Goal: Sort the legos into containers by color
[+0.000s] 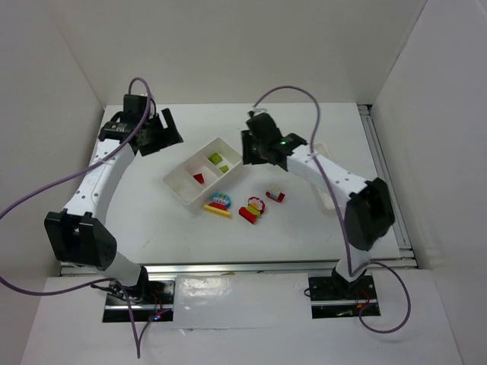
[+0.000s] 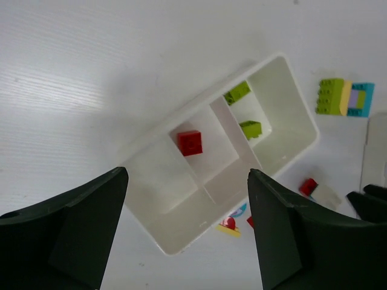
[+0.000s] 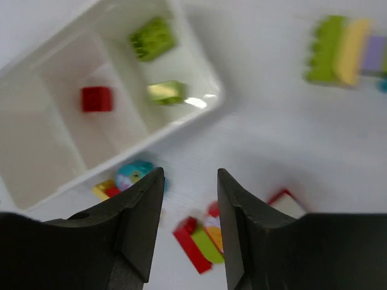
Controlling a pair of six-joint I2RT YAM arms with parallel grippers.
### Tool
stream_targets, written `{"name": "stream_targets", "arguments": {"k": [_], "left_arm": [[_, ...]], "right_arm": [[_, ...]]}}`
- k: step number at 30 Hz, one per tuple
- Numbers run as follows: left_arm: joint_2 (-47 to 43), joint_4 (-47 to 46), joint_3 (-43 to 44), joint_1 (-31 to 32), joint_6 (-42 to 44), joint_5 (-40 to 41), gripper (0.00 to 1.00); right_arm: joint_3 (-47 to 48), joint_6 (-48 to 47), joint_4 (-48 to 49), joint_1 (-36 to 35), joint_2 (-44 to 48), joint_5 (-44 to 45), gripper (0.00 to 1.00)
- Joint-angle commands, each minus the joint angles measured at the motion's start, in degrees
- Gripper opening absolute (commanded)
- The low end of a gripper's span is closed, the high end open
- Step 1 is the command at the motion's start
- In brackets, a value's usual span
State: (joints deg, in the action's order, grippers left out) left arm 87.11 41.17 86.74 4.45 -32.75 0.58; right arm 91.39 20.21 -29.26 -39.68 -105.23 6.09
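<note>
The wide white tray (image 1: pixel 181 185) lies mid-table with three compartments. One holds a red brick (image 2: pixel 190 142), another two lime green bricks (image 2: pixel 237 92) (image 2: pixel 251 128). My left gripper (image 2: pixel 187 174) hovers open and empty above the tray's near-left end, up at the far left in the top view (image 1: pixel 161 135). My right gripper (image 3: pixel 190 175) is narrowly open with nothing between its fingers, above the table just off the tray's right end (image 1: pixel 248 152). Loose on the table lie a red and green stack (image 3: pixel 202 241), a cyan domed piece on a yellow base (image 1: pixel 218 203), a red and white piece (image 1: pixel 276 196) and a green, yellow and purple stack (image 3: pixel 344 51).
A second white tray (image 1: pixel 327 199) lies at the right, mostly hidden under my right arm. White walls enclose the table on the left, back and right. Cables loop from both arms.
</note>
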Motion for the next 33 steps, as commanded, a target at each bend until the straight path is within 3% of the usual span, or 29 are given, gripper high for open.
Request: {"name": "stream_targets", "arguments": {"k": [1, 3, 4, 5, 9, 17, 23, 32, 33], "left_arm": [[-1.0, -1.0, 3.3, 5.1, 3.9, -0.2, 0.90], [0.9, -2.2, 4.7, 9.2, 5.3, -2.3, 0.90], [1.9, -2.2, 5.6, 10.3, 5.3, -3.5, 0.90], [3.1, -2.2, 6.6, 11.4, 5.3, -4.6, 0.90], [6.7, -2.2, 9.7, 14.8, 4.5, -7.6, 0.89], [7.8, -1.7, 11.8, 16.3, 7.9, -10.4, 0.89], [8.3, -1.2, 11.3, 16.3, 7.4, -10.4, 0.87], [10.0, -1.2, 12.4, 15.8, 7.4, -12.1, 0.87], [10.0, -1.2, 12.9, 15.8, 7.4, -12.1, 0.87]], "right_arm": [[-8.4, 8.9, -0.3, 5.6, 12.1, 10.4, 0.47], [-15.3, 12.0, -4.1, 8.1, 15.4, 10.4, 0.51], [-16.9, 12.8, -5.7, 8.9, 16.1, 9.5, 0.57], [-19.7, 13.6, -7.7, 9.4, 16.6, 7.9, 0.70], [-24.1, 12.9, -6.9, 10.1, 17.9, 3.4, 0.82], [-19.1, -9.9, -12.1, 9.5, 10.6, 2.5, 0.82], [-16.3, -16.2, -10.9, 9.0, 6.9, 2.4, 0.82], [-14.5, -19.9, -8.2, 8.5, 2.1, -0.5, 0.63], [-14.5, -19.9, -8.2, 8.5, 2.0, -1.1, 0.57]]}}
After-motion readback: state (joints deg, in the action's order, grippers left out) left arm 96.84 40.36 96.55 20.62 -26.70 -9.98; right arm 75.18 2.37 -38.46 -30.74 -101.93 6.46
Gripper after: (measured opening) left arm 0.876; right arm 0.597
